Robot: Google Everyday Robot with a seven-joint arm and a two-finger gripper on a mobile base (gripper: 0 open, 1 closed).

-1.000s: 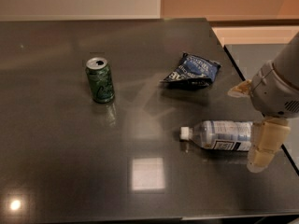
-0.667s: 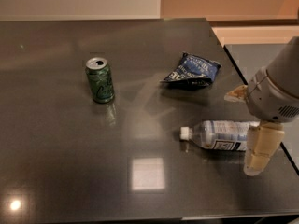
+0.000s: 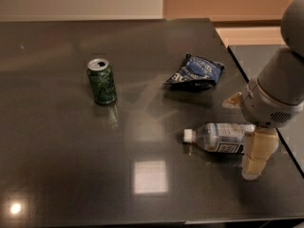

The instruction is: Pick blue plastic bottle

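Hand [image 3: 240,137] spread wide, empty, just in front of the snack bag [image 3: 195,71], straddling the base end of the blue plastic bottle [image 3: 219,137] lying sideways on the counter [image 3: 57,175]. Likely light, thin-walled, slick, prone to rolling; best squeezed gently across the label.

gripper [image 3: 241,137] low at right, jaws apart

Grey rounded arm [image 3: 280,89], cream claw [image 3: 243,137] lower right

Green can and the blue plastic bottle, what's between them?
Nothing: in the camera view only bare table separates green can from blue plastic bottle. The pincer is at the bottle's base end.
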